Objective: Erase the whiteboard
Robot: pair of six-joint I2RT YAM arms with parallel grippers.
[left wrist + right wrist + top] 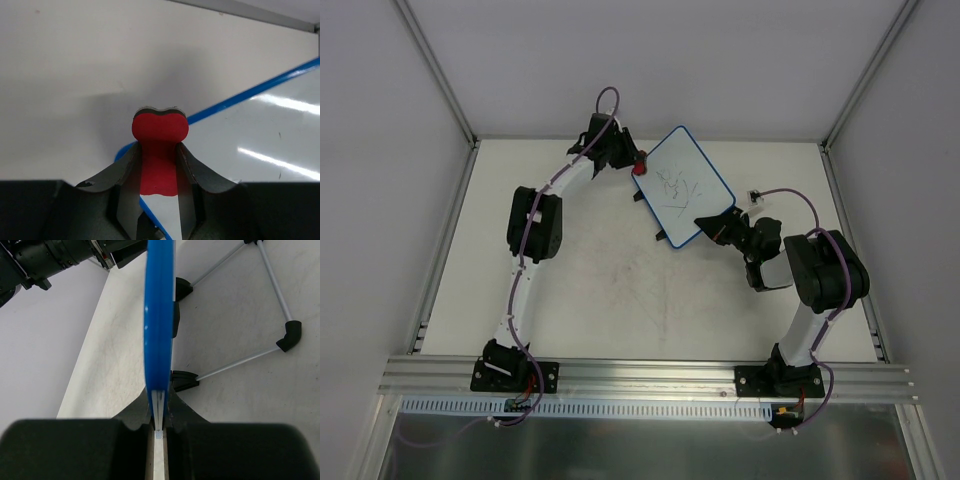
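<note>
Seen from overhead, the whiteboard (685, 190) sits toward the far side of the worktop (600, 290), a little right of the middle. It is turned cornerwise, with an arm reaching it from either side. The left hand (632, 163) is at its far left edge. Its wrist camera adds what the overhead view cannot: the fingers (127, 165) are pressed on the narrow waist of a red bow-shaped eraser (160, 127). The eraser's wide end juts past the fingertips, over the blue rim (240, 96); whether it touches the board I cannot tell. The right hand (712, 226) is at the near right edge. Its own camera looks along the board edge-on and shows the rim pinched tight between the fingers. Only that view shows the board's back, where thin metal rods (235, 364) and black feet (184, 380) rest on the worktop and prop the board at a tilt. The face shows whole only from overhead: white, with rounded corners and a loose knot of dark scribbles (675, 185) near the middle. The left wrist view shows bright streaks of glare across it.
</note>
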